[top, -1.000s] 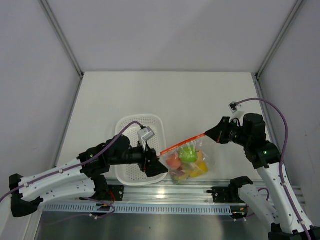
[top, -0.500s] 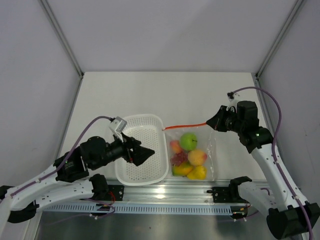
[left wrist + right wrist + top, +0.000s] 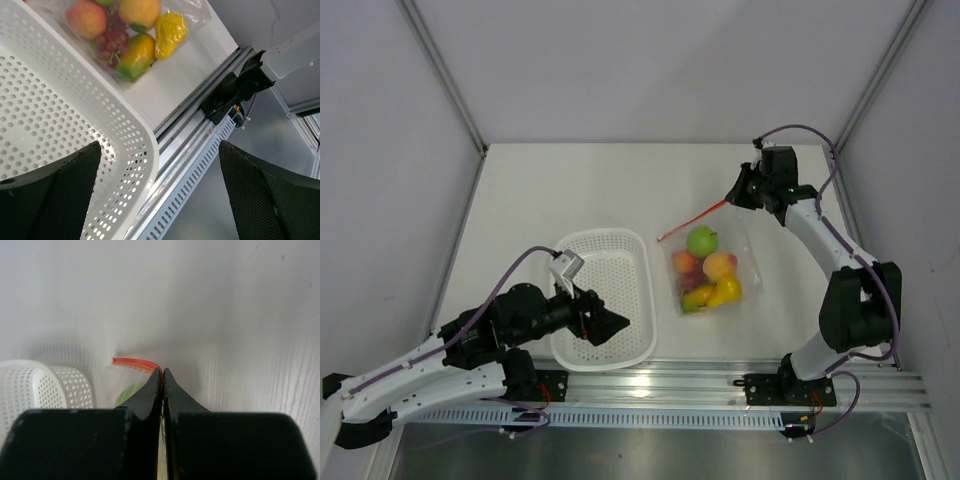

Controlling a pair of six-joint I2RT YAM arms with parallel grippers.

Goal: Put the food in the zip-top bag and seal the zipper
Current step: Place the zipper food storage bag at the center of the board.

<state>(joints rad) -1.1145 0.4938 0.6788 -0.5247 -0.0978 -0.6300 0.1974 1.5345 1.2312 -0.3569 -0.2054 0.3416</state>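
The clear zip-top bag (image 3: 745, 245) lies on the table right of the basket, with the food inside: a green apple (image 3: 701, 240), a peach (image 3: 720, 265), a yellow pear (image 3: 726, 291) and a mango (image 3: 696, 298). The red-orange zipper (image 3: 692, 220) runs slantwise up to my right gripper (image 3: 733, 197), which is shut on its right end. The right wrist view shows the zipper (image 3: 132, 362) curling left from that gripper (image 3: 163, 371). My left gripper (image 3: 617, 325) hangs open over the basket with nothing in it. Grapes (image 3: 106, 42) show in the bag in the left wrist view.
A white perforated basket (image 3: 610, 265) stands left of the bag, under my left gripper (image 3: 160, 144). An aluminium rail (image 3: 720, 382) runs along the table's near edge. White walls close in the back and both sides.
My right gripper has carried the zipper end and the bag toward the back. My left gripper has opened wider, left the bag's mouth and drawn back over the basket.
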